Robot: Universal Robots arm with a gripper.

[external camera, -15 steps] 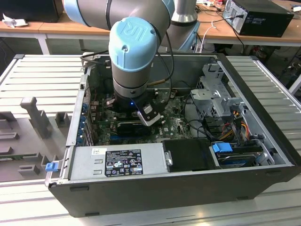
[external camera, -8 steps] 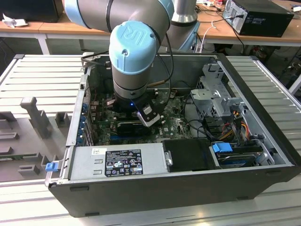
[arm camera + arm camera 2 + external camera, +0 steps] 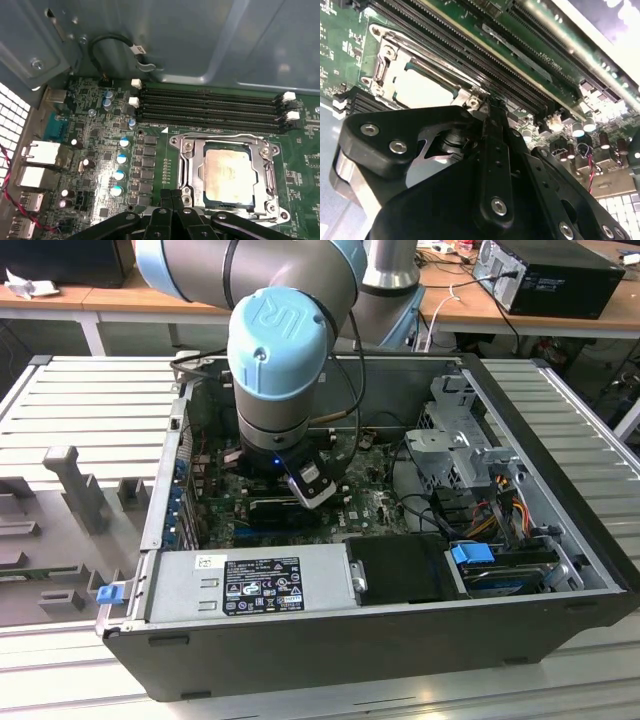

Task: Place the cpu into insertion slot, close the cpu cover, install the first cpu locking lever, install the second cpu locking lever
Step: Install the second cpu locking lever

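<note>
The cpu (image 3: pixel 227 172) lies flat in the insertion slot (image 3: pixel 252 202), dull silver top up; in the second wrist view the cpu (image 3: pixel 422 90) shows pale. The silver cpu cover (image 3: pixel 192 165) lies down over it, framing the chip through its window. A thin metal lever (image 3: pixel 220 136) runs along the socket's edge beside the memory slots. My gripper (image 3: pixel 171 192) is shut, its black fingers pressed together with nothing visible between them, tips just off a corner of the socket. In the second wrist view the gripper (image 3: pixel 492 107) reaches to the cover's edge. In the exterior view the gripper (image 3: pixel 300 495) is low inside the case.
Long black memory slots (image 3: pixel 210 107) run beside the socket. Capacitors (image 3: pixel 120 160) and rear ports (image 3: pixel 37 155) stand on the board's other side. The grey case wall (image 3: pixel 200 40) rises close behind. A power supply (image 3: pixel 250 580), drive cage (image 3: pixel 460 440) and cables (image 3: pixel 500 500) crowd the case.
</note>
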